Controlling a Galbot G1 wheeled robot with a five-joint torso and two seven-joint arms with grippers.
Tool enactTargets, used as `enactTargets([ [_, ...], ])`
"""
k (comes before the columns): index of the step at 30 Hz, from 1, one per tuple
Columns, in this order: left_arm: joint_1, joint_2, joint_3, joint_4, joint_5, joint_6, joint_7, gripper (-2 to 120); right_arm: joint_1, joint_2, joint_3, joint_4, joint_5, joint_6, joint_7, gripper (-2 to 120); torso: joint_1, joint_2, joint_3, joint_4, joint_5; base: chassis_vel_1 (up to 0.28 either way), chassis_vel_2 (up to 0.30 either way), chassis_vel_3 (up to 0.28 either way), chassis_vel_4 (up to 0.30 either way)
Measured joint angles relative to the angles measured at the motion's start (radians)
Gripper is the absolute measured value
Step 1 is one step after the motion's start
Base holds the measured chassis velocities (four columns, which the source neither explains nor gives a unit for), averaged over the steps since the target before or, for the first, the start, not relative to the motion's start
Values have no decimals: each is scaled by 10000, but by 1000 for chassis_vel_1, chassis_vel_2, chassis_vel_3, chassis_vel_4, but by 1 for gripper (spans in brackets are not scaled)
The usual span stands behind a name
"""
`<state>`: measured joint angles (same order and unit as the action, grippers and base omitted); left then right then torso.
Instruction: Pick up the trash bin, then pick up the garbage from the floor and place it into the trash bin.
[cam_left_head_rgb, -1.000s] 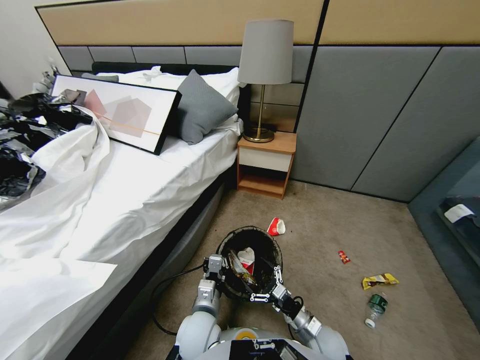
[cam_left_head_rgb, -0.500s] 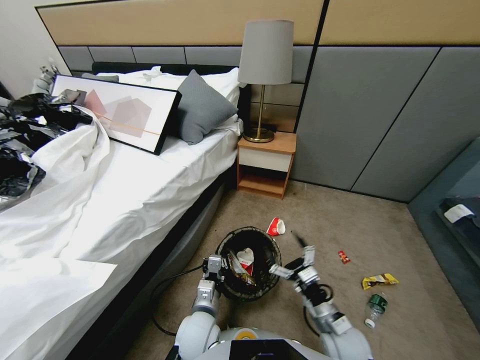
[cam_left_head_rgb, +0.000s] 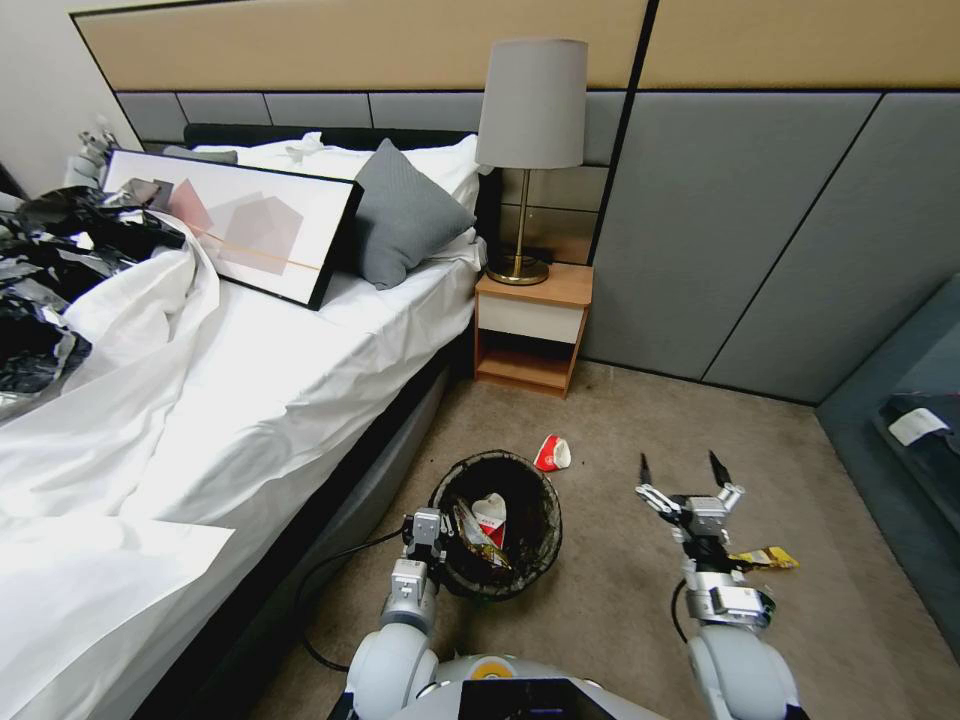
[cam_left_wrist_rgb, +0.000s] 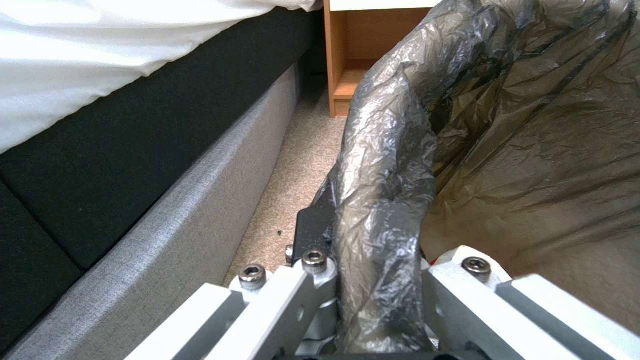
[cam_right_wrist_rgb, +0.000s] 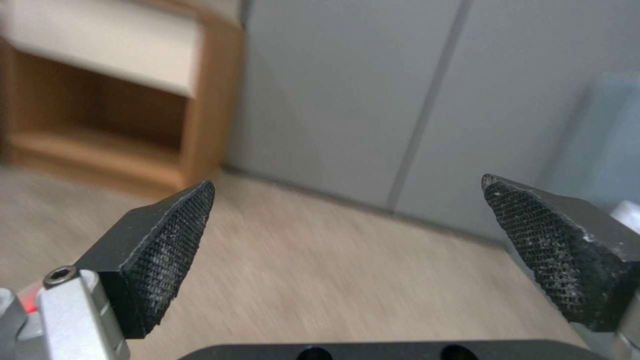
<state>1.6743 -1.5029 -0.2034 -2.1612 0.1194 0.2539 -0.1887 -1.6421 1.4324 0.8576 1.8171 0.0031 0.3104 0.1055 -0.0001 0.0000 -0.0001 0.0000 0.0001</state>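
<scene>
bin: the round black wire-mesh trash bin (cam_left_head_rgb: 497, 525) with its black bag liner sits low centre of the head view, beside the bed, with cups and wrappers already inside.
left gripper: our left gripper (cam_left_head_rgb: 432, 532) is pinched onto the bin's lined rim (cam_left_wrist_rgb: 383, 210); we judge this steadies the mouth for drops.
right gripper: our right gripper (cam_left_head_rgb: 690, 482) hangs lower right of centre, jaws spread wide and empty, above the carpet.
garbage left: a crushed red-and-white paper cup (cam_left_head_rgb: 552, 453) just beyond the bin; a yellow snack wrapper (cam_left_head_rgb: 765, 557) beside the right arm.
reading: we judge the spread jaws suit another pickup.
</scene>
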Motion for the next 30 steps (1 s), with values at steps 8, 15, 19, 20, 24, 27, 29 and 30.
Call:
enactTargets([
  [8, 52, -21, -4, -1, 52, -1, 0, 1, 354, -45, 320, -1564, 358, -128, -153, 100, 1, 0, 0, 0, 0, 0, 0, 0, 0],
  [15, 49, -13, 2, -4, 52, -13, 0, 1, 484, -87, 616, -2319, 520, -963, -176, 100, 0, 1, 0, 0, -1, 0, 0, 0, 0],
  [19, 42, 3, 3, -15, 38, -27, -1, 1, 629, -176, 874, -2765, 516, -1480, -103, 100, 0, 0, 0, 0, -1, 0, 0, 0, 0],
  [20, 42, 13, 3, -20, 23, -33, -2, 1, 720, -236, 1019, -3045, 471, -1675, -41, 100, 0, 0, 0, -1, -1, 0, 0, 0, 0],
  [24, 31, 36, 2, -33, -21, -40, -4, 1, 899, -384, 1318, -3544, 438, -2052, 81, 100, 0, 0, 0, -1, 0, 0, 0, 0, 0],
  [27, 23, 43, 3, -36, -44, -42, -5, 1, 970, -459, 1446, -3741, 425, -2282, 116, 100, 1, 0, 0, 0, -2, 0, 0, 0, 0],
  [29, 17, 48, 11, -36, -51, -46, -9, 1, 1059, -515, 1553, -3986, 345, -2468, 238, 100, 0, 0, 0, -1, 0, 0, 0, 0, 0],
  [30, 17, 51, 21, -36, -55, -51, -11, 1, 1096, -548, 1596, -4123, 250, -2582, 379, 100, 0, 0, 0, 0, 0, 0, 0, 0, 0],
])
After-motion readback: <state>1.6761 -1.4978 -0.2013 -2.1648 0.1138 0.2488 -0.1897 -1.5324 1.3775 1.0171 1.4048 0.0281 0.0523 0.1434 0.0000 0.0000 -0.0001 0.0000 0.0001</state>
